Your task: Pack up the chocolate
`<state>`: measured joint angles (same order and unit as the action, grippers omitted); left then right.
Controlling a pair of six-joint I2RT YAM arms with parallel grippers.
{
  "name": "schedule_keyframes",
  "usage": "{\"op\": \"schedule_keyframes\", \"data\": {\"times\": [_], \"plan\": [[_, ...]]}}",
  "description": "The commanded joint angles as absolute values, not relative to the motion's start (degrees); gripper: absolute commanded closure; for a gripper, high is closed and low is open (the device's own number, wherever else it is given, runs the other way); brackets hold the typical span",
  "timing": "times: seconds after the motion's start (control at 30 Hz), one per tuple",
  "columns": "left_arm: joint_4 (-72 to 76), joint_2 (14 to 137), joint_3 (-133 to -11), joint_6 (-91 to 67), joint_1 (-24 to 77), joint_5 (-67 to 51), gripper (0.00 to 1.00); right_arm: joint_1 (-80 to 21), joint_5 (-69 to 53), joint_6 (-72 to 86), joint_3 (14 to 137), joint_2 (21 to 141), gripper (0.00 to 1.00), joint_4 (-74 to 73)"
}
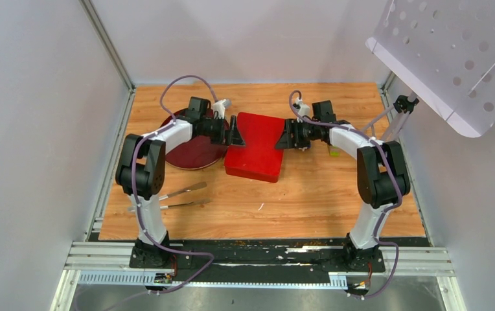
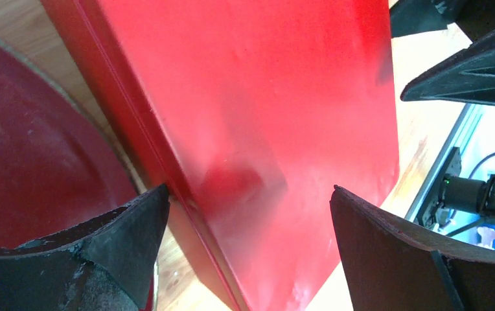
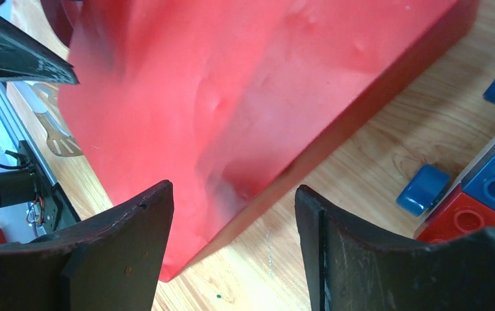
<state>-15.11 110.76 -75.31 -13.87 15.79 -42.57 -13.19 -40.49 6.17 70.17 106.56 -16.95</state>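
You have no chocolate in sight in any of the 3 views. The only likely place for it is the red box (image 1: 254, 146), whose lid is shut, so you cannot tell whether the pieces are inside.

The relation to watch is that the box lies directly between your 2 grippers, in the middle of the tabletop (image 1: 310, 201). The left gripper (image 1: 234, 132) sits at the box's left edge and points right. The right gripper (image 1: 285, 136) sits at its right edge and points left. Both are at the far half of the box and about equally close, so neither arm has the shorter reach.

From above, the box looks a little longer from far to near than from left to right, and it is turned slightly. Each gripper therefore faces one of its long sides.

In the left wrist view, the left gripper (image 2: 250, 194) has its fingers spread wide with the lid ahead of them, clamped on nothing. In the right wrist view, the right gripper (image 3: 233, 188) also has its fingers apart, with a near corner of the box in the gap, and it holds nothing.

A dark red plate (image 1: 190, 152) sits just left of the box, under the left arm. Toy blocks (image 3: 484, 194) lie to the right, near the right gripper.
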Motion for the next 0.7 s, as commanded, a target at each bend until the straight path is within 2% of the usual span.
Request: {"op": "schedule_keyframes", "data": {"times": [0.0, 0.17, 0.3, 0.47, 0.67], "plan": [[-9.75, 109.56, -75.32, -14.54, 18.98, -48.99, 0.0, -12.7, -42.28, 7.12, 70.49, 103.58, 0.31, -13.91], [-10.82, 108.26, -73.52, -14.58, 21.11, -48.82, 0.0, -11.48, -40.27, 8.83, 72.12, 104.29, 0.31, -17.72], [-11.39, 105.95, -71.02, -14.5, 21.71, -43.72, 0.0, -9.68, -40.4, 10.0, 72.16, 104.86, 0.31, -17.92], [-17.54, 104.21, -73.32, -9.28, 20.46, -33.89, 0.0, -8.79, -39.29, 9.62, 72.48, 104.81, 0.32, -17.73], [-19.94, 104.85, -78.96, -5.65, 19.16, -29.45, 0.0, -8.67, -37.18, 2.88, 73.19, 102.38, 0.35, -18.82]]}}
